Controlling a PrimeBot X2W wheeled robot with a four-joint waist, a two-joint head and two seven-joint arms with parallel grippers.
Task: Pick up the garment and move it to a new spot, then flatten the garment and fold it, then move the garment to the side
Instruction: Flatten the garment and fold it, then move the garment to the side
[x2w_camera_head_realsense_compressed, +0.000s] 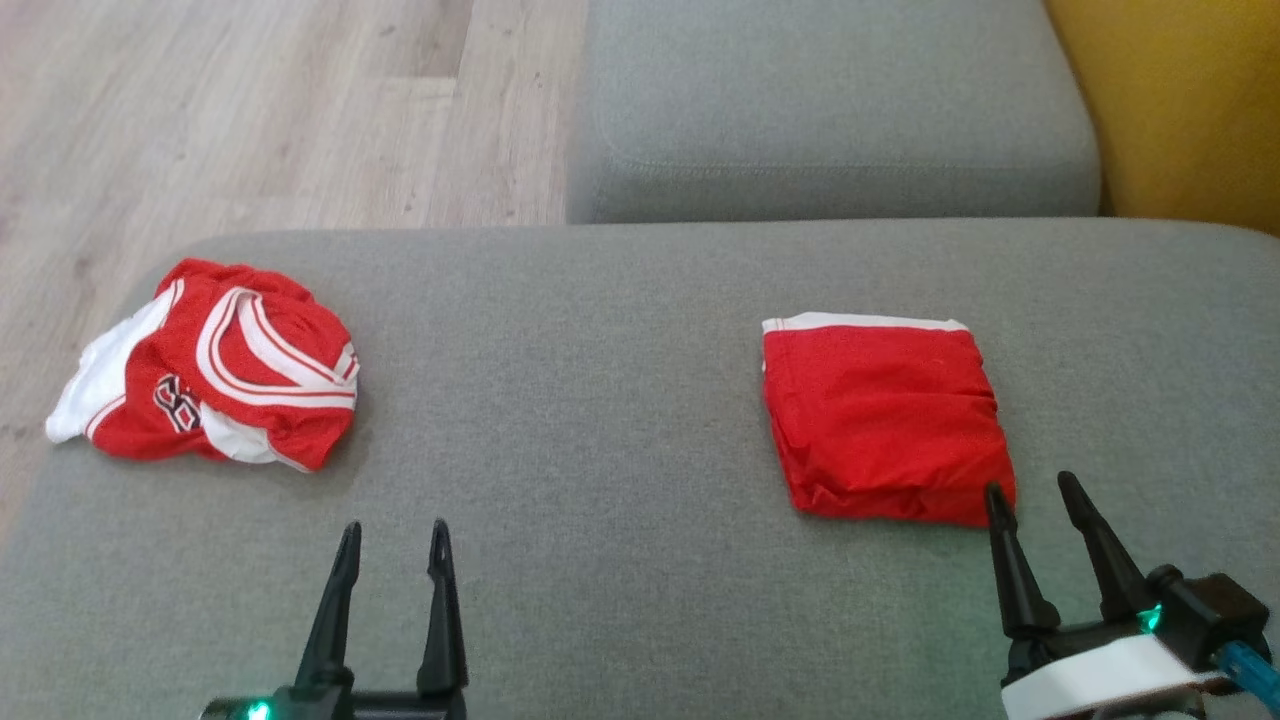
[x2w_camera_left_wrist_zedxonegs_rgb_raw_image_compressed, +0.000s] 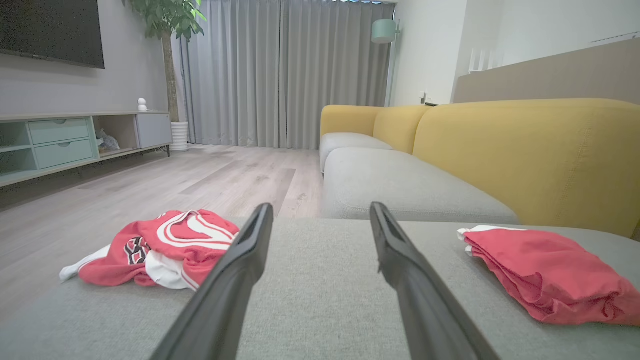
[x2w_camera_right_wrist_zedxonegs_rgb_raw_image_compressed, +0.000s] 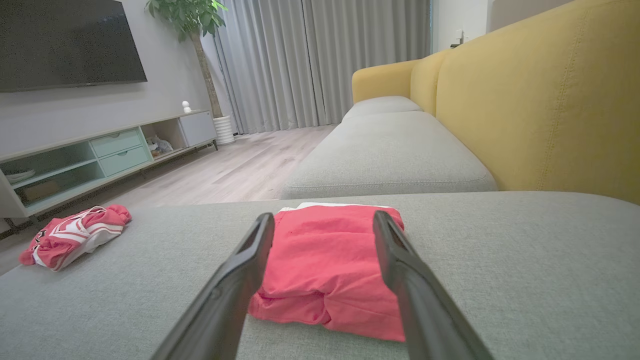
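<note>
Neatly folded garment (x2w_camera_head_realsense_compressed: 885, 420), right gripper (x2w_camera_head_realsense_compressed: 1030, 485) at edge

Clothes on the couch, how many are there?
2: a folded garment lies on the right of the grey cushion, and a crumpled jersey lies on its left, near the edge. Nothing seems hidden.

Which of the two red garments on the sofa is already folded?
The plain red garment on the right, by the right gripper: a flat square stack. The red-and-white jersey on the left lies crumpled.
</note>
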